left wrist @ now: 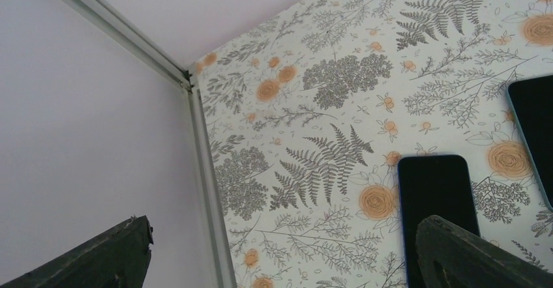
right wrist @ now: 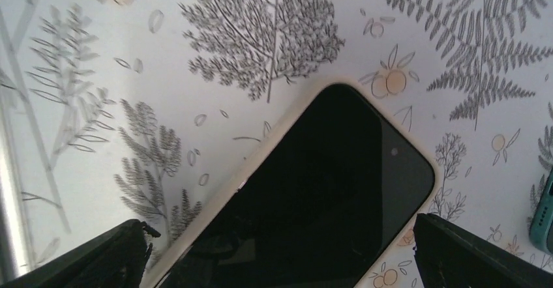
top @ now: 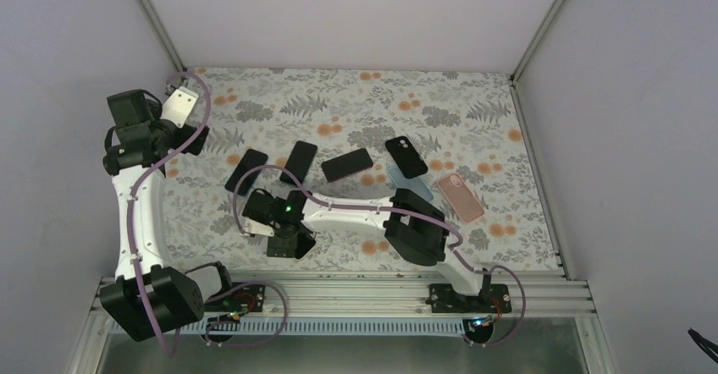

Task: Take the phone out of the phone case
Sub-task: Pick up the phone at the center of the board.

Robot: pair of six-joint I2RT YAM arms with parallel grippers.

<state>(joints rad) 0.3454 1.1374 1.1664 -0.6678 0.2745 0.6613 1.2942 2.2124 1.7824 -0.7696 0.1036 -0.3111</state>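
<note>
A phone in a cream case (right wrist: 313, 190) lies screen up on the floral table, askew, filling the lower middle of the right wrist view. My right gripper (right wrist: 280, 226) is open and hovers just above it, one finger on each side, not touching. In the top view the right gripper (top: 284, 230) sits at the near left-centre and hides this phone. My left gripper (left wrist: 285, 223) is open and empty, raised near the back left corner (top: 182, 101).
Several dark phones lie in a row mid-table (top: 245, 171), (top: 298, 161), (top: 347, 164), (top: 405, 156). A pink case (top: 460, 196) lies at the right. The teal edge of something (right wrist: 544, 216) shows beside my right finger. The metal rail (top: 339, 285) runs along the near edge.
</note>
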